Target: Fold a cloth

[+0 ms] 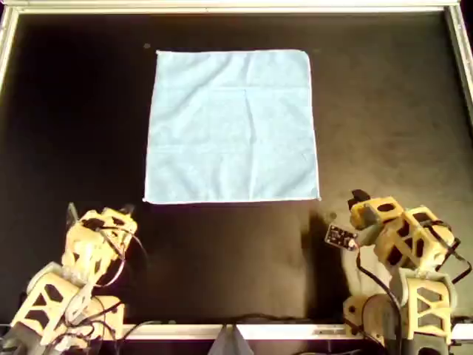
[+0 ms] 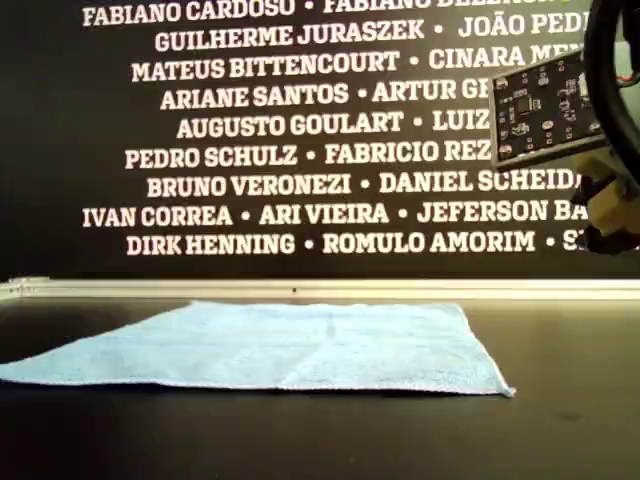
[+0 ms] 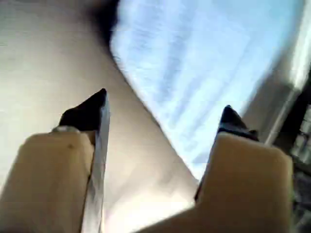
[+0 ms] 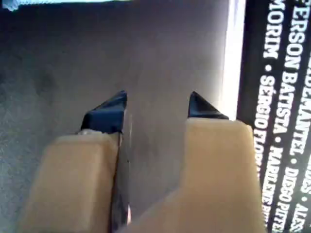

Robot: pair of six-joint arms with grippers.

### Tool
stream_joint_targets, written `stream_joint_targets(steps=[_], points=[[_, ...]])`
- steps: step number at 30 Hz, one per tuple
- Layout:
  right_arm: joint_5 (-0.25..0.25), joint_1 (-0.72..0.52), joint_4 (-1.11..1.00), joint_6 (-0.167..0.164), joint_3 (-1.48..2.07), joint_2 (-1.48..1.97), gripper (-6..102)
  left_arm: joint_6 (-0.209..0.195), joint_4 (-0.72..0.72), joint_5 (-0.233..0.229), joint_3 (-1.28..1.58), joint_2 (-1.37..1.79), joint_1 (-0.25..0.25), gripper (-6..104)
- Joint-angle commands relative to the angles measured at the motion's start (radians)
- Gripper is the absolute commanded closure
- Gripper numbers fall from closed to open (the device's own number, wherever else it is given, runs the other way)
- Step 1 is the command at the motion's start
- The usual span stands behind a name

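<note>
The cloth [image 1: 233, 126] is a pale sky-blue square, lying flat and unfolded on the black table, with faint crease lines across it. In the exterior view the cloth [image 2: 280, 345] lies low across the middle. My left gripper [image 1: 100, 212] hovers at the overhead view's lower left, just short of the cloth's near corner. It is open and empty [image 3: 165, 104], with the cloth [image 3: 204, 63] ahead of it. My right gripper [image 1: 362, 200] sits at the overhead view's lower right, beside the other near corner. It too is open and empty [image 4: 158, 97], over bare table.
A metal rail [image 1: 236, 7] frames the black table [image 1: 74, 133]. A black wall banner with white names [image 2: 300, 130] stands behind the far rail. The right arm's circuit board [image 2: 545, 105] hangs at the exterior view's upper right.
</note>
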Motion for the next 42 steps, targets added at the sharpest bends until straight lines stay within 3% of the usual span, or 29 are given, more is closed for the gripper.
stream_joint_targets(steps=[1,3,7,13,20,30,35,42], points=[[-0.011,0.037,-0.055,-0.037,-0.018,0.023,46,-0.012,-0.049,-0.003,-0.043,-0.009,-0.021,17],[-0.009,0.089,-0.055,-0.091,-0.014,0.021,46,-0.043,-0.051,-0.003,-0.018,-0.018,-0.020,17],[0.008,0.198,-0.055,-0.132,0.003,0.018,46,-0.097,-0.052,-0.003,0.017,-0.023,-0.020,17],[0.009,0.222,-0.058,-0.137,-0.026,-0.120,46,-0.100,-0.054,-0.003,0.020,-0.023,-0.018,17],[-0.008,0.224,-0.164,-0.135,-0.233,-0.560,46,-0.095,-0.133,-0.018,0.000,-0.071,-0.018,18],[-0.009,0.224,-0.169,-0.120,-0.572,-1.155,41,-0.100,-0.417,-0.005,-0.189,-0.785,-0.026,17],[0.006,0.224,-0.173,-0.120,-0.655,-1.287,33,-0.103,-0.425,-0.005,-0.405,-1.114,-0.034,17],[0.008,0.224,-0.172,-0.117,-0.788,-1.486,32,-0.103,-0.426,-0.018,-0.514,-1.272,-0.026,17]])
